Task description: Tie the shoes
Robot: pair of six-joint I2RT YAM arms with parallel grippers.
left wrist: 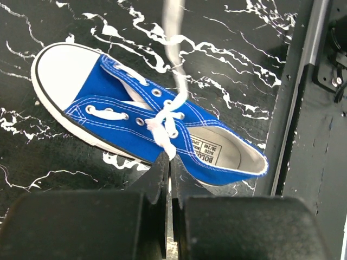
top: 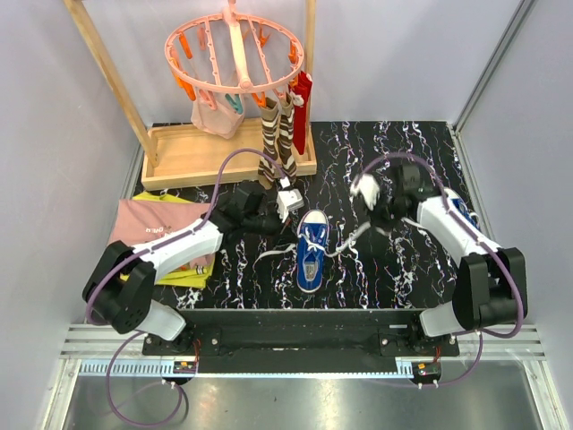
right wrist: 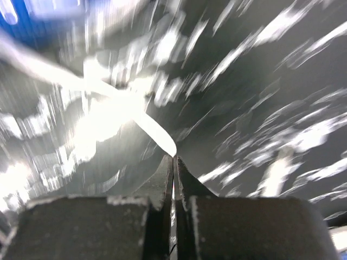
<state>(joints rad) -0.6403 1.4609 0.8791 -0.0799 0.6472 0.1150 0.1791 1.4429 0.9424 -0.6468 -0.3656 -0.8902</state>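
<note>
Widest under me is the black marble-patterned table top with white veins (top: 403,269). Near its middle, between my arms, lies the small blue canvas sneaker (top: 311,253), its white toe cap pointing away from my bases. My left gripper (left wrist: 169,162) is pressed together, pinching one flat white lace (left wrist: 162,130) beside the shoe. My right gripper (right wrist: 173,165), in a blurred view, is closed on the second white lace (right wrist: 154,130)
</note>
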